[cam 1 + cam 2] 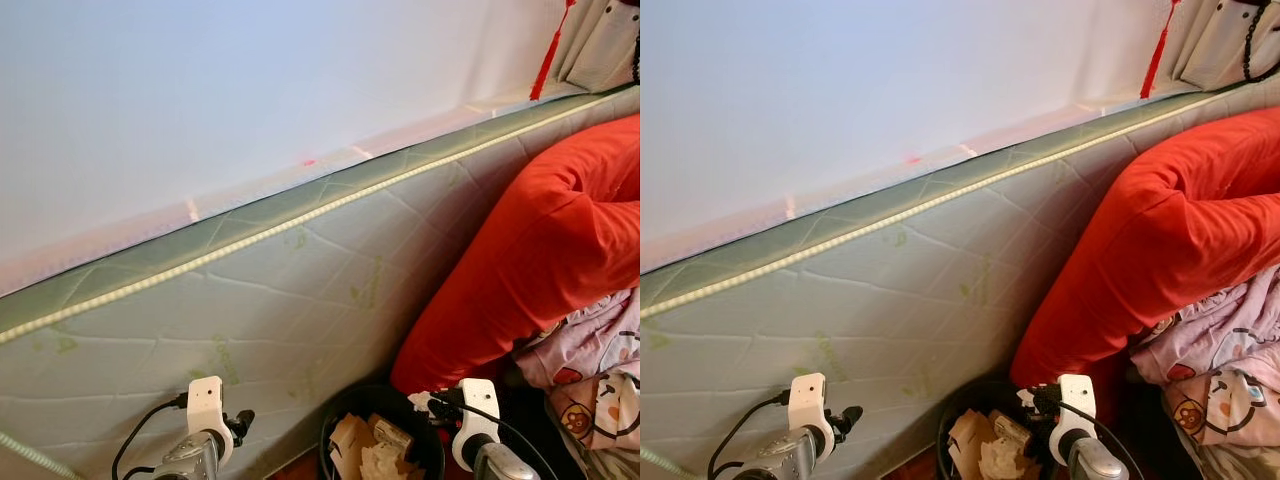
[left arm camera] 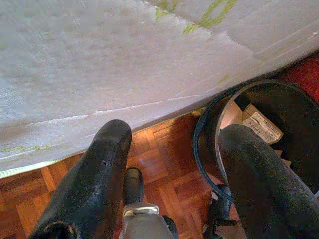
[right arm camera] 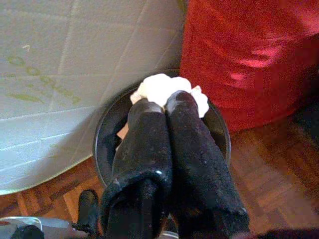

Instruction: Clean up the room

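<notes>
Right gripper [image 3: 167, 102] poised directly above a black waste bin [image 3: 107, 132], fingers pressed together and pinching a crumpled white tissue [image 3: 162, 87] at their tips, the wad hanging over the bin's open mouth. Bin standing on a reddish parquet floor [image 3: 279, 174], low in the middle of the head views, already holding crumpled paper and bits of cardboard [image 1: 365, 445]. Just behind and to the left of the bin, a quilted mattress [image 1: 250, 300] with faint green print, lying flat under a pale cover. Touching the bin's far right side, a bulky red cushion [image 1: 540, 250] propped against the mattress. Farther right, pink patterned bedding [image 1: 600, 370] bunched beneath the cushion. Left gripper [image 2: 174, 149] held low to the left of the bin, near the mattress's lower edge, fingers spread wide apart with nothing between them, floor and the bin's rim visible through the gap.
</notes>
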Controlling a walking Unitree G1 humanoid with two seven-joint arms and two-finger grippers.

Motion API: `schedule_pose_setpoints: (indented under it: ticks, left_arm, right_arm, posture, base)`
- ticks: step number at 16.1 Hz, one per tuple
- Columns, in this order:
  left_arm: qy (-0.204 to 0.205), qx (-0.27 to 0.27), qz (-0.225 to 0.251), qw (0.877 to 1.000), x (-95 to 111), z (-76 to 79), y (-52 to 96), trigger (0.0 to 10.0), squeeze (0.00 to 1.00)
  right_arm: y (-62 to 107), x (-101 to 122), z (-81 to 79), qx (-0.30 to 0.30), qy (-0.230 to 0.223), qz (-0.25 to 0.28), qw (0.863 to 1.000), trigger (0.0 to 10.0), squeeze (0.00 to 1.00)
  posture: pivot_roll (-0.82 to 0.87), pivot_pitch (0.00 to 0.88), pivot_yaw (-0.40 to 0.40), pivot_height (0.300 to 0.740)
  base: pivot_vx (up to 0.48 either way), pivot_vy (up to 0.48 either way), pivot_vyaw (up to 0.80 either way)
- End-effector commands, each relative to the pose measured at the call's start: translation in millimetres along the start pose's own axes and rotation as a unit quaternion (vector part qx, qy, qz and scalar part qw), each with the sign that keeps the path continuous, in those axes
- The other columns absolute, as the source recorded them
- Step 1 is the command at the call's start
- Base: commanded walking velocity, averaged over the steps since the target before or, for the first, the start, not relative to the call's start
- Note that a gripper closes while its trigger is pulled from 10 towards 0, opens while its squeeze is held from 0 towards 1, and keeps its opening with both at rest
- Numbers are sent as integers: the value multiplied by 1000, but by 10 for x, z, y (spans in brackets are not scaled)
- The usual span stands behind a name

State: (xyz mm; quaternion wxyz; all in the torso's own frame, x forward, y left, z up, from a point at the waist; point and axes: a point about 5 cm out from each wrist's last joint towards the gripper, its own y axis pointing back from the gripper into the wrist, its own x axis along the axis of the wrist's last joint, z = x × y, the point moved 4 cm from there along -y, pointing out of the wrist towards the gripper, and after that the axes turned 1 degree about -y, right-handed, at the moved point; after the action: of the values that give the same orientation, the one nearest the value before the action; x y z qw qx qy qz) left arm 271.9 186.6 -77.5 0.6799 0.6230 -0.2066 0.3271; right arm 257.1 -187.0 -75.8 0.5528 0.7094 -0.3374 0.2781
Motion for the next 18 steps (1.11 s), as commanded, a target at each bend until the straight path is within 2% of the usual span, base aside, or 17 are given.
schedule_pose_setpoints:
  ticks: [1,7,8,11,12,13,14,16,17,18]
  left_arm:
    - [-5,4,1,1000,16,-27,1,10000,0]
    - [-4,2,3,1000,23,-27,1,10000,0]
    - [-3,1,3,1000,24,-26,2,10000,0]
    - [-2,0,4,1000,26,-23,1,10000,0]
    - [-2,0,5,1000,26,-23,2,10000,0]
    - [-2,-1,5,1000,27,-22,2,10000,0]
    - [-2,-1,5,1000,27,-23,2,10000,0]
    - [-1,-2,5,1000,25,-18,1,10000,0]
    - [0,-2,5,1000,26,-20,2,10000,0]
    - [0,-1,5,1000,25,-20,2,10000,0]
  right_arm:
    - [-2,47,-8,0,-16,21,1000,10000,0]
    - [7,133,-33,11,-45,62,997,10000,0]
    - [10,147,-37,13,-62,72,995,10000,0]
    - [21,173,-54,21,-158,108,981,10000,0]
    - [-141,631,-198,42,-172,141,974,10000,0]
    - [-292,1357,-489,87,-194,181,960,10000,0]
    - [-306,1548,-587,107,-199,192,955,10000,0]
    - [-294,1582,-646,134,-195,198,951,10000,0]
    - [-278,1658,-665,150,-215,212,941,10000,0]
    - [-273,1714,-646,143,-212,219,942,10000,0]
  posture:
    - [39,0,-5,740]
    - [41,0,-6,740]
    - [40,0,-4,740]
    - [41,0,-3,740]
    - [39,0,-4,740]
    - [40,0,-5,740]
    - [40,0,-5,740]
    - [44,0,-5,740]
    - [40,0,-1,740]
    - [39,0,-2,740]
  base:
    - [0,0,0]
    - [0,0,0]
    - [0,0,0]
    - [0,0,0]
    - [0,0,0]
    - [0,0,0]
    - [0,0,0]
    - [0,0,0]
    - [0,0,0]
    - [0,0,0]
